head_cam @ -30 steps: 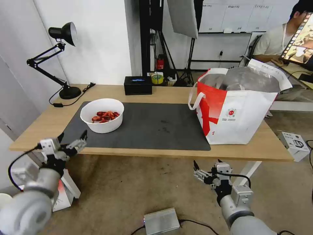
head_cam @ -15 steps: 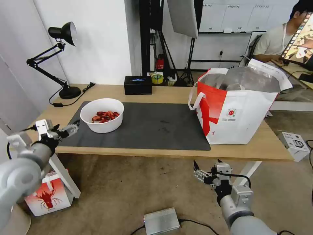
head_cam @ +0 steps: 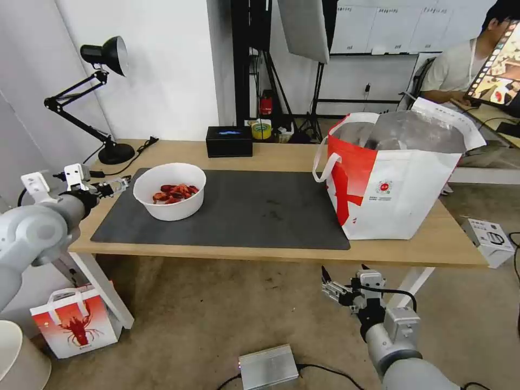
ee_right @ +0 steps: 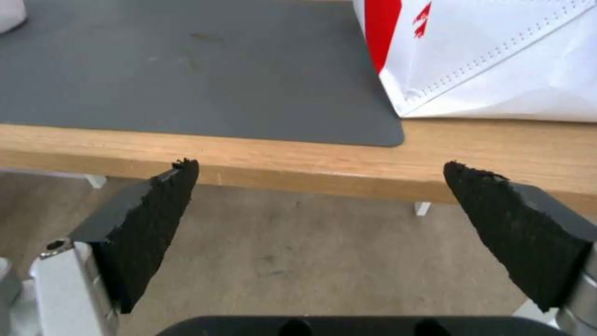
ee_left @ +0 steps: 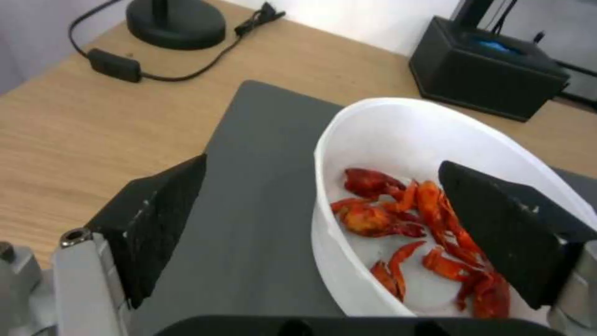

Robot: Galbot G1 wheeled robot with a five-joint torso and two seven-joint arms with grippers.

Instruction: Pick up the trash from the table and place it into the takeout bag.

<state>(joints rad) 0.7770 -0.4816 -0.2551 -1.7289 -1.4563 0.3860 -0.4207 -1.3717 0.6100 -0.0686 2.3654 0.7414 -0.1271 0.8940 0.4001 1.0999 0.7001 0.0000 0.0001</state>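
White bowl point(head_cam: 169, 190) with red crayfish shells point(head_cam: 174, 193) stands on the left part of the dark grey mat point(head_cam: 254, 208), near the mat's left edge. The mat lies on a light-wood table point(head_cam: 281, 156) with white legs. Takeout bag point(head_cam: 392, 176), white and red with foil lining, stands upright and open at the table's right end, partly on the mat's right edge, well apart from the bowl.

Surface between bowl and bag is bare mat with faint marks. At the back edge: a black tissue box point(head_cam: 229, 141); at the back left corner, a black desk lamp point(head_cam: 95, 97) with its cord on the wood. Front table edge is unobstructed. Floor is brownish; a small crayfish-print bag point(head_cam: 76, 324) stands by the left table leg, a grey metal box point(head_cam: 268, 367) lies in front.

Left gripper point(head_cam: 112, 187) is well above the tabletop just left of the bowl, fingers spread; in the left wrist view the bowl's near rim sits between the two pads point(ee_left: 162, 219), not touched.

Right gripper point(head_cam: 340, 283) hangs in front of the front table edge, slightly above tabletop height, fingers spread wide and holding nothing.
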